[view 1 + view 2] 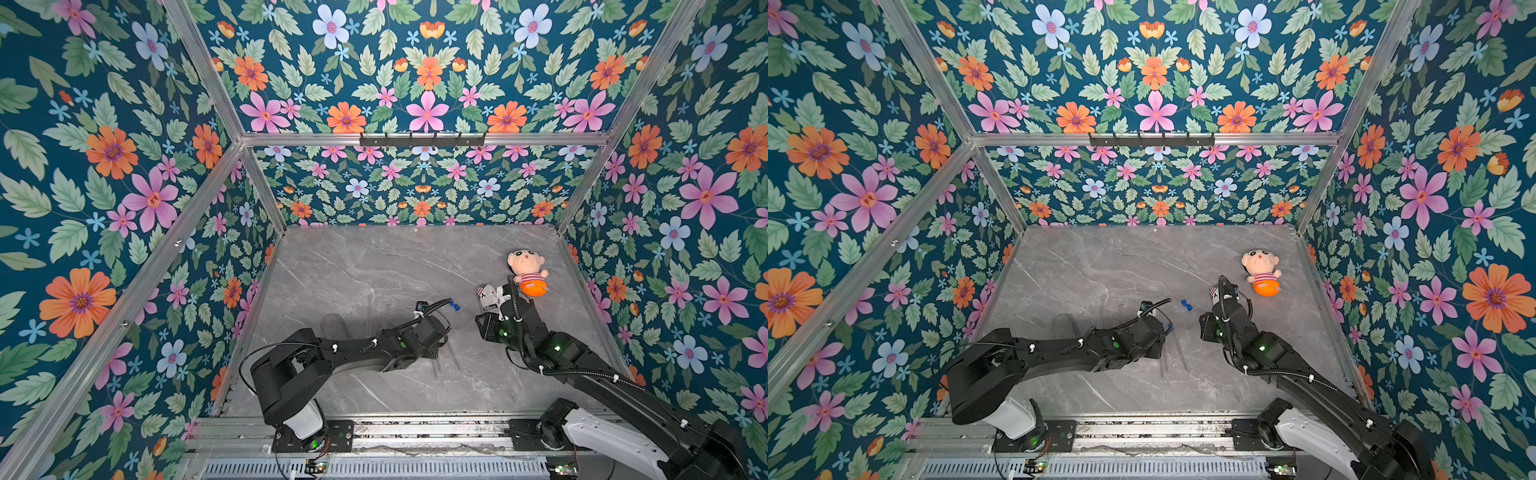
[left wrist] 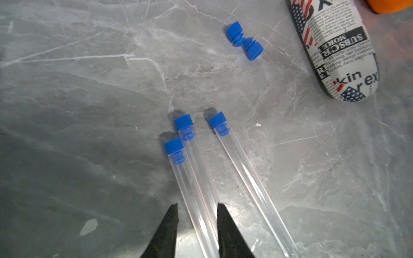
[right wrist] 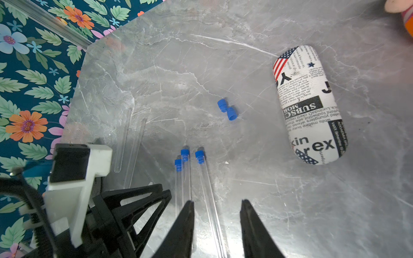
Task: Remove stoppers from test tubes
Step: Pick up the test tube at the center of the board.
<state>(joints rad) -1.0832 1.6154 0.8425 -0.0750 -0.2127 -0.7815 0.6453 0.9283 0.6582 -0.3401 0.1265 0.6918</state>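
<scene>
Three slim clear test tubes, judged slippery and fragile, are seen on grey marble table, two of them straddled by open, empty left gripper, right gripper clear of them; blue plastic stoppers are best pinched at the heads.

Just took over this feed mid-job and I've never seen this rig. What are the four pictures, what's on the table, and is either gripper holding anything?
Two black robot arms are mounted at the near edge of a grey marble table, each ending in a two-finger gripper. Both top views look down on the whole booth. The other two pictures come from cameras on the arms' wrists.

On the table lie three test tubes plugged with blue stoppers, two loose stoppers, two empty tubes, a newsprint-patterned case and a plush doll.

The left gripper has its jaws apart astride two plugged tubes; whether it touches them I cannot tell. The right gripper is open and holds nothing.
</scene>
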